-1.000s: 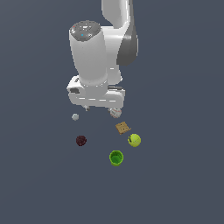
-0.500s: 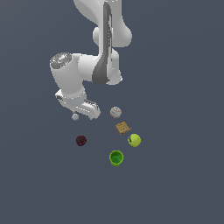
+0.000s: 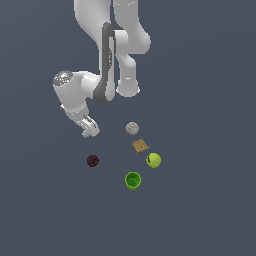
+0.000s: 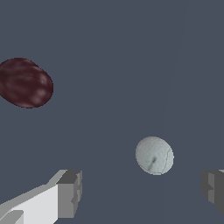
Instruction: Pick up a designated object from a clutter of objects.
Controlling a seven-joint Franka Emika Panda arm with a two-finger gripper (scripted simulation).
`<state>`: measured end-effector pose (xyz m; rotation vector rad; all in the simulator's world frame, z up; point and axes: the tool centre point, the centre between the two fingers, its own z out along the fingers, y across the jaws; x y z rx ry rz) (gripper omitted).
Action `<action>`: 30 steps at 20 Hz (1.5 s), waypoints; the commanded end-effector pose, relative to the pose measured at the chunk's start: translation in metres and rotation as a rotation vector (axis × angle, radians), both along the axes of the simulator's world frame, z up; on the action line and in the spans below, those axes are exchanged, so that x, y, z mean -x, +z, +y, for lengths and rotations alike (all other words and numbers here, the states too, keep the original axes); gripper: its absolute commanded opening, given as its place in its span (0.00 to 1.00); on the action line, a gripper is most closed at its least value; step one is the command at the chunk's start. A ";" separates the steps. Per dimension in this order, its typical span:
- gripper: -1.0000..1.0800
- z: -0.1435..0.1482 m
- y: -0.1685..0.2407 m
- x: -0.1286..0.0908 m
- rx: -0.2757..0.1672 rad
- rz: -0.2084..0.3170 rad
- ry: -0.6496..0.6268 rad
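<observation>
From the exterior view, the white arm bends down over the dark floor and its gripper [image 3: 90,131] sits low, up and toward the exterior view's left of the whitish ball [image 3: 132,128] with the reddish-grey marks. I take that ball as my landmark. The tan cracker tile [image 3: 140,146] lies just below it, the tennis ball [image 3: 153,160] a little further down toward the exterior view's right, and the green cup [image 3: 132,180] lower still, standing upright with its mouth open. The dark maroon ball [image 3: 92,160] rests well apart, down to the exterior view's left. The tiny pale sphere is partly hidden behind the hand here, and I cannot tell how the jaws stand

In the wrist view, the tiny pale sphere [image 4: 154,155] lies on the floor between the two fingertips [image 4: 70,193], touching neither; the jaws stand wide apart around it. The dark maroon ball [image 4: 25,82] sits off beyond it, well clear
</observation>
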<state>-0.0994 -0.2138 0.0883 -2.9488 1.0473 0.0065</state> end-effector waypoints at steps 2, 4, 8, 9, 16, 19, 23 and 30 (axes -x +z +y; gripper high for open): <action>0.96 -0.012 -0.011 0.013 0.008 0.000 -0.050; 0.96 -0.016 -0.014 0.018 0.011 0.000 -0.067; 0.96 -0.019 -0.017 0.022 0.013 0.001 -0.080; 0.96 -0.018 -0.016 0.021 0.012 0.001 -0.076; 0.96 -0.018 -0.030 0.022 0.012 0.002 -0.078; 0.96 -0.019 -0.043 0.023 0.013 0.001 -0.079; 0.96 -0.019 -0.057 0.023 0.013 0.001 -0.080; 0.00 -0.019 -0.064 0.023 0.013 0.001 -0.080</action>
